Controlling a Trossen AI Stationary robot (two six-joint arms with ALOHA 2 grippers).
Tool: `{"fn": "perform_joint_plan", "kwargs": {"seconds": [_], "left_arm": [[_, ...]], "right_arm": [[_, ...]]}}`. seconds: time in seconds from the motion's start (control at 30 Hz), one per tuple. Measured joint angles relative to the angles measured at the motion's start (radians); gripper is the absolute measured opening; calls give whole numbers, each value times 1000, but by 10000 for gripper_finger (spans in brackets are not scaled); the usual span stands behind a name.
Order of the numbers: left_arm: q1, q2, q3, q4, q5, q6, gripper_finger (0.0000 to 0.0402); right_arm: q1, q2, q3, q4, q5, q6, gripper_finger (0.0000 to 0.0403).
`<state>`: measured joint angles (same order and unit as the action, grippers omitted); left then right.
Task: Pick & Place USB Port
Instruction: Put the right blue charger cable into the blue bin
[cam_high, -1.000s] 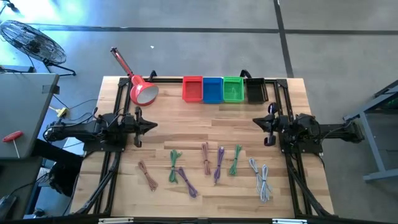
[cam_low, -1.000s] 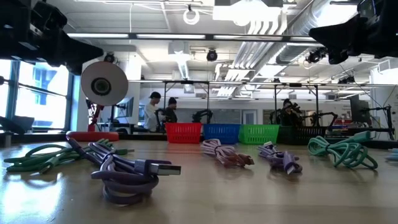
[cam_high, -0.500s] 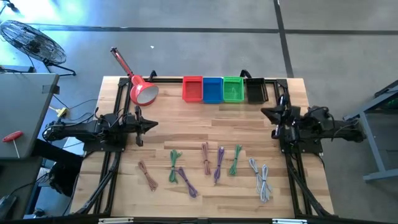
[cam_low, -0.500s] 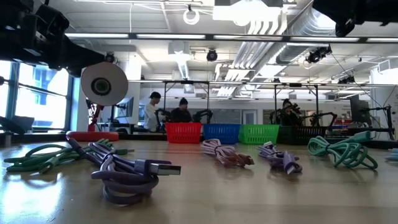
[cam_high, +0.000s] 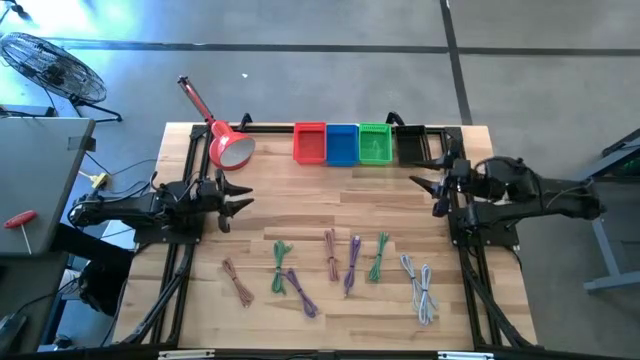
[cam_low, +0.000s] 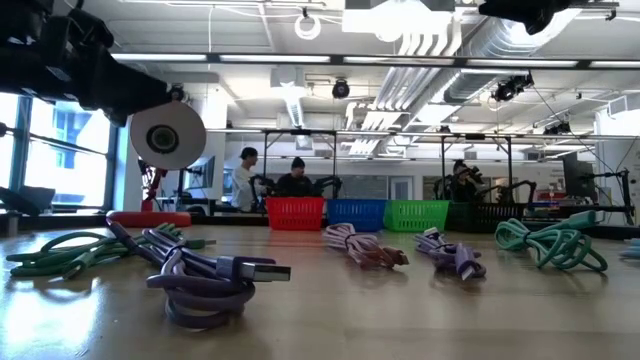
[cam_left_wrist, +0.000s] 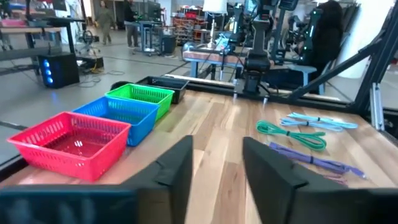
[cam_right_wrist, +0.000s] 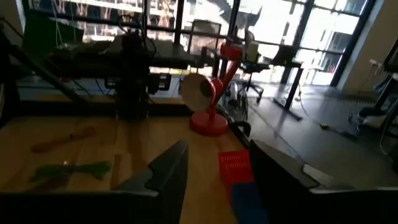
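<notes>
Several coiled USB cables lie flat on the near half of the wooden table: brown (cam_high: 237, 281), green (cam_high: 280, 262), purple (cam_high: 352, 263) and white (cam_high: 420, 285) ones among them. In the low view a purple cable (cam_low: 212, 277) lies closest. My left gripper (cam_high: 243, 200) hovers open over the table's left middle, its fingers (cam_left_wrist: 176, 171) spread with nothing between them. My right gripper (cam_high: 424, 189) hovers open at the right, toward the far side; its fingers (cam_right_wrist: 166, 169) are also empty.
Red (cam_high: 310, 142), blue (cam_high: 342, 143), green (cam_high: 374, 143) and black (cam_high: 411, 146) bins stand in a row at the far edge. A red desk lamp (cam_high: 228, 146) stands at the far left. Bare wood lies between the arms and in front of the bins. People show in the room behind.
My right gripper has risen and gone toward the far edge, and has opened. My left gripper has stayed in place and opened. The cables have not moved.
</notes>
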<state>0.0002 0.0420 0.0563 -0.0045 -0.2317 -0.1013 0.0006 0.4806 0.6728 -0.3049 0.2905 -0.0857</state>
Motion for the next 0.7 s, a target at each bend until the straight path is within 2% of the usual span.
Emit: {"fn": "perform_joint_plan", "kwargs": {"seconds": [0.13,0.3,0.5,0.7], "left_arm": [[0,15,0,1,0,-9,199],[0,34,0,2,-21,-9,221],[0,39,0,2,-22,-9,223],[0,39,1,10,-24,6,223]], "right_arm": [[0,107,167,-300,27,208,173],[0,232,283,-565,-27,435,174],[0,342,295,-705,-170,736,174],[-3,429,294,-859,-212,1000,174]]}}
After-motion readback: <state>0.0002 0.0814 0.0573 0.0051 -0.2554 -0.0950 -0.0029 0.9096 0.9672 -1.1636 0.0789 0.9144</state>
